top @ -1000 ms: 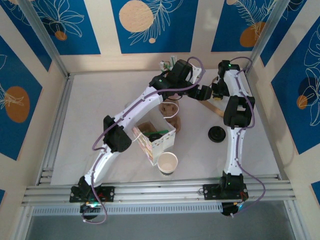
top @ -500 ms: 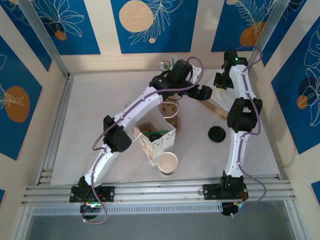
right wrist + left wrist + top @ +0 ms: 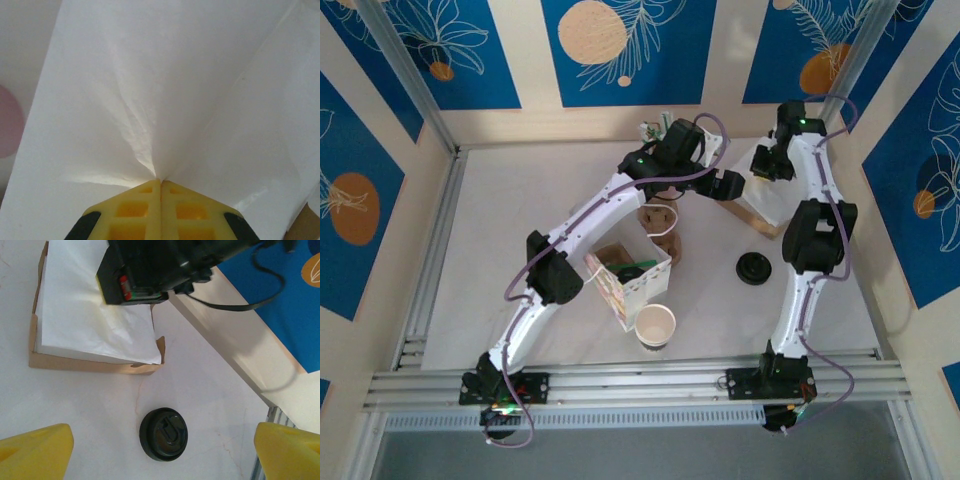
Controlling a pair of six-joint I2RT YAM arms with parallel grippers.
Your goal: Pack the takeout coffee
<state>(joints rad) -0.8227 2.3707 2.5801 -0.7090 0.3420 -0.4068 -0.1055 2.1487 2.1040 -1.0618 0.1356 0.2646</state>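
The right gripper (image 3: 160, 182), jaws clamped on a creased white paper sheet (image 3: 150, 90) above the shallow brown cardboard tray (image 3: 75, 362), should lift slowly and straight so the sheet peels free untorn; the left gripper (image 3: 162, 455) hangs nearby, jaws wide apart and empty. The round black plastic lid, facing up, sits on the white table (image 3: 210, 390) near the tray, lying flat, with no cup beneath.
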